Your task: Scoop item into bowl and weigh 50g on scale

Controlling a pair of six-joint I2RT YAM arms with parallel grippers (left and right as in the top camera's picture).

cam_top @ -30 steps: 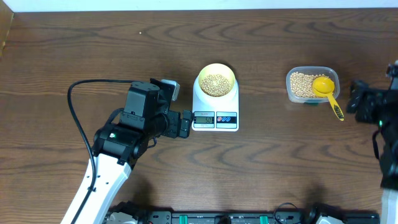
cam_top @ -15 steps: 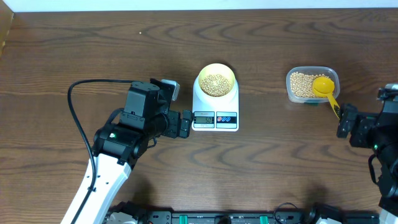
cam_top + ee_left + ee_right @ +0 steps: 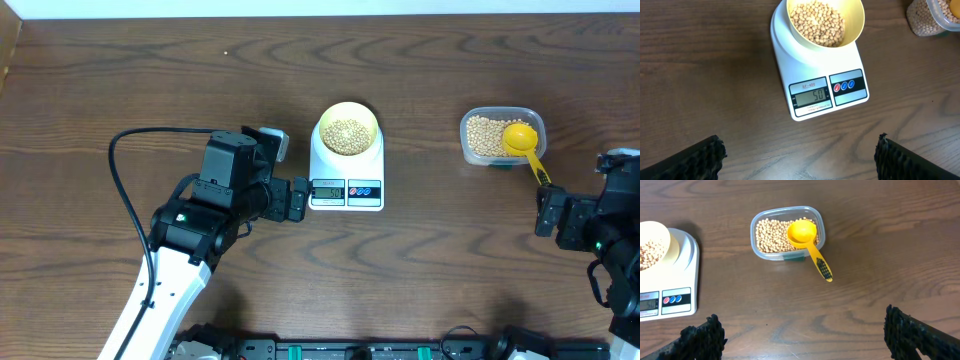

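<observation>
I see a clear, rounded-rectangular plastic tub (image 3: 785,210) sitting on the dark brown wood-grain table (image 3: 120,70). A bright yellow plastic scoop (image 3: 802,234) lies with its round cup inside the tub. Its long handle, with a black-patterned grip, slants out over the tub's near rim.

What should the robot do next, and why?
Probably nothing more than a small pull-back of both arms to rest. The scale shows 50 on its display, with the bowl of beans sitting on it. The scoop lies in the tub, and the left gripper and right gripper are open and empty, so the weighing looks done.
</observation>
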